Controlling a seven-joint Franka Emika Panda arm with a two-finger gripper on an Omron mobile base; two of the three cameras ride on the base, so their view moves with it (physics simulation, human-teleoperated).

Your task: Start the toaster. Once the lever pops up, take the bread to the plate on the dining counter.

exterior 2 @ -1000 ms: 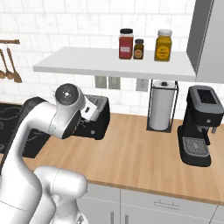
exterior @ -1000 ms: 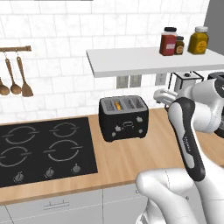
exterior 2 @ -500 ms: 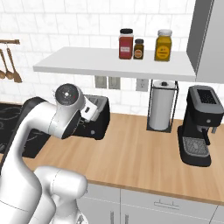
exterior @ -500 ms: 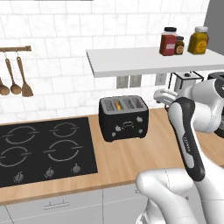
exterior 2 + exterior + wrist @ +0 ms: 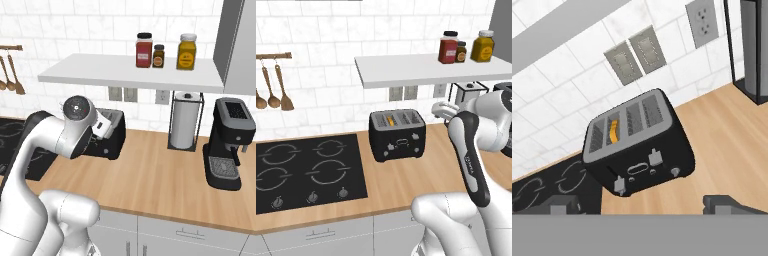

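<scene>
Hand view shows the gripper point(image 5: 647, 205) spread wide and empty, its fingertips point(image 5: 724, 204) low in front of the toaster point(image 5: 637, 147). Bread point(image 5: 613, 131) sits in a left slot. Behind, wall outlets point(image 5: 634, 55) on white tile.

A black four-ring hob point(image 5: 303, 170) is set into the light wood counter point(image 5: 165, 182). A black coffee machine point(image 5: 227, 142) stands beside an upright paper-towel roll point(image 5: 184, 125). Three jars (red point(image 5: 144, 50), small brown point(image 5: 158, 55), amber point(image 5: 186, 51)) line the white wall shelf point(image 5: 125, 72).
</scene>
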